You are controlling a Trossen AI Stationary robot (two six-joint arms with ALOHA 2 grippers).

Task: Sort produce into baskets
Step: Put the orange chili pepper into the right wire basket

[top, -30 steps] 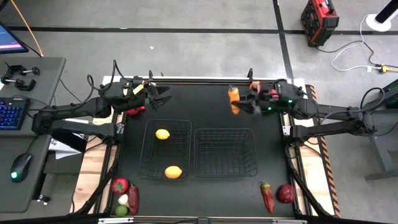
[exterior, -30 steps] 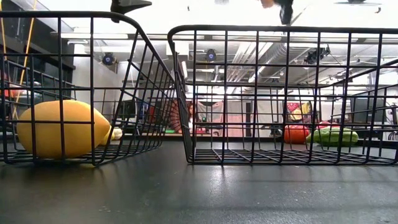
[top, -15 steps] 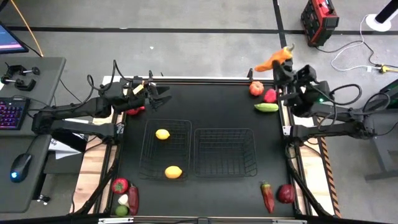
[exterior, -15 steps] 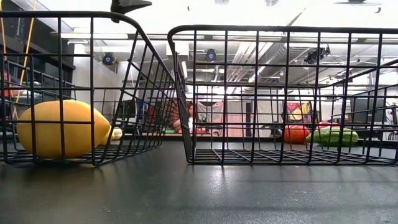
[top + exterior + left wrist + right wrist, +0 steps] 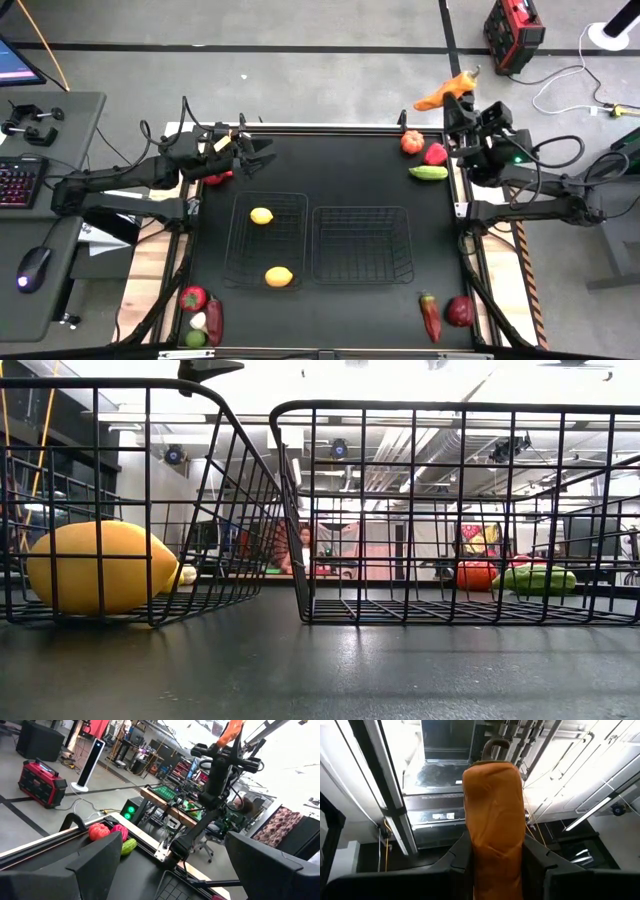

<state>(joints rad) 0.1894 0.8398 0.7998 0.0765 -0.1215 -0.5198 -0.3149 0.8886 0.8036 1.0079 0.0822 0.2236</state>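
My right gripper (image 5: pixel 453 100) is raised high over the table's far right corner, pointing up, shut on an orange pepper (image 5: pixel 440 94). My left gripper (image 5: pixel 262 152) is open and empty above the far left of the table. Two black wire baskets stand mid-table. The left basket (image 5: pixel 240 262) holds two lemons (image 5: pixel 262 215), and the nearer lemon also shows in the low view (image 5: pixel 100 567). The right basket (image 5: pixel 362 270) holds nothing. A red round fruit (image 5: pixel 411 142), a red pepper (image 5: pixel 434 153) and a green cucumber (image 5: pixel 428 172) lie at the far right. My right gripper pinches the orange pepper's lower part (image 5: pixel 492 847) between its two fingers (image 5: pixel 460 855), one on each side. The fingers point upward and lie along the pepper. The pepper stands up beyond them with its stem end (image 5: pixel 492 745) away from the gripper, lifted clear of the table.
A red pepper (image 5: pixel 430 316) and a red apple (image 5: pixel 460 310) lie at the near right. A red fruit (image 5: pixel 192 297), garlic (image 5: pixel 198 320), a dark red pepper (image 5: pixel 213 320) and a green piece (image 5: pixel 195 338) lie at the near left. A red piece (image 5: pixel 215 178) lies under my left arm.
My right gripper has risen from well above the far right of the table, swung toward the far right corner and tipped to point upward. It has carried the orange pepper up with it. That move uncovered the red fruit, red pepper and cucumber on the table.
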